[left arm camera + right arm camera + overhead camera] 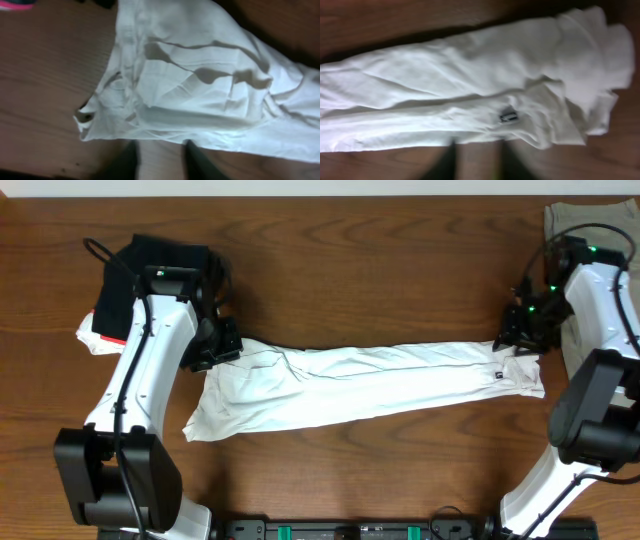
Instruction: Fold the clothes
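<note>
Gripping deep enough is what this step calls for, as I judge it: the left gripper (162, 162) hangs with its jaws a narrow way apart and nothing between them, just off the edge of the shirt (370, 380) at its crumpled left end. The right gripper (477, 160) stands the same, narrowly parted and empty, just beside the edge near the tag (508, 116). The shirt lies on the table (350, 260) as a long narrow band stretched between the two arms, folded lengthwise with creases at both ends. Each gripper should probably reach past the edge and take all layers at once, or the lower layer will drag and the band will open. Lifts should be low and even, and kept away from the black garment (150, 265) and olive cloth (575, 220) beside the ends
</note>
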Controlling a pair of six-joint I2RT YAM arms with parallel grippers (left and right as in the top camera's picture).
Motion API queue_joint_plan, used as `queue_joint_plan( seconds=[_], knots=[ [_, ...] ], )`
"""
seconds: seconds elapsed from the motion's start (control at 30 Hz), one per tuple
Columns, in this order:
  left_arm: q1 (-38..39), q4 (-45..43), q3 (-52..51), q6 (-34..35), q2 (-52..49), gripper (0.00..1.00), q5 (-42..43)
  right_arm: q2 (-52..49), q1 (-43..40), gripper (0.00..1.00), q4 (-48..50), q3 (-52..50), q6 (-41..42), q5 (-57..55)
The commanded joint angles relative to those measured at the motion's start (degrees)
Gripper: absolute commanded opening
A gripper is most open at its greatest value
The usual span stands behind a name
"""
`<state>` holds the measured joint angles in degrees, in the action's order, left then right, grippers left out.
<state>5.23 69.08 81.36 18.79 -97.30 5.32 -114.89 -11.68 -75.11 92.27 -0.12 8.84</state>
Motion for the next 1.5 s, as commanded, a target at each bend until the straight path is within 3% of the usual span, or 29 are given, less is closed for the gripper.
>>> queue_joint_plan(
  seconds=[0.0, 0.03, 0.4, 0.7, 0.93, 1.27, 1.47],
  knots=[
    [0.74, -0.52, -1.97, 0.39, -1.27, 0.13, 1.57, 0.79, 1.27, 0.01, 1.51, -1.07, -1.27, 0.7],
    [0.74, -1.14, -3.08, 0.39, -1.51, 0.06, 1.57, 0.79, 1.25, 0.01, 2.1, -1.75, -1.27, -0.11],
    [0.72, -12.35, -21.88, 1.53, -1.57, 0.06, 1.55, 0.76, -0.31, 0.01, 13.6, -13.62, 0.98, -7.13],
    [0.72, -24.0, -29.49, 1.46, -1.57, 0.06, 0.96, 0.76, -0.59, 0.01, 25.79, -20.92, 0.92, -7.52],
    [0.72, -30.25, -30.1, 0.52, -1.62, 0.06, -6.12, 0.76, -2.6, 0.01, 26.88, -21.84, 1.25, -7.52],
    [0.72, -38.95, -30.01, -1.81, -1.64, 0.06, -6.47, 0.76, -3.67, 0.01, 26.53, -21.84, 1.75, -4.79],
    [0.74, -32.06, -24.57, -1.77, -0.85, 0.06, -6.43, 0.76, -3.69, 0.02, 26.49, -21.84, 1.38, -2.01]
  ],
)
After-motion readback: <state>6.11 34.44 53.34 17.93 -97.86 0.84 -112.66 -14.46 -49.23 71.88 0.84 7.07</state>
